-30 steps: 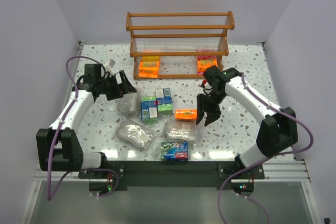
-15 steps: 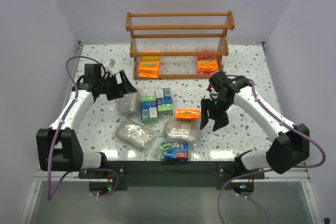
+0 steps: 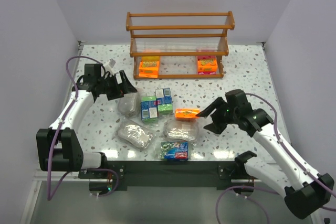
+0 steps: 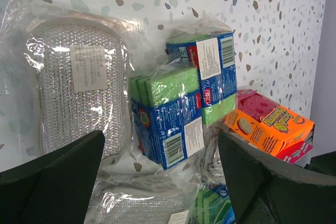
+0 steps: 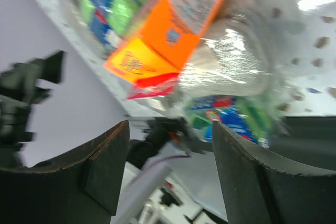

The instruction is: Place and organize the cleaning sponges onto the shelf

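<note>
speckled table (image 3: 247,72) | far edge: wooden shelf (image 3: 179,27) | centre: seven sponge packs (image 3: 149,109) clustered

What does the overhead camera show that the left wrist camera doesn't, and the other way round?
Only overhead: the tiers of the shelf, with two orange packs on the lowest one. Only the left wrist: the barcodes and small print on the green packs. Both: a silvery pack, those green packs and the loose orange pack beside them.

Sponge packs (image 3: 152,109) clustered before wooden shelf (image 3: 179,27)
</note>
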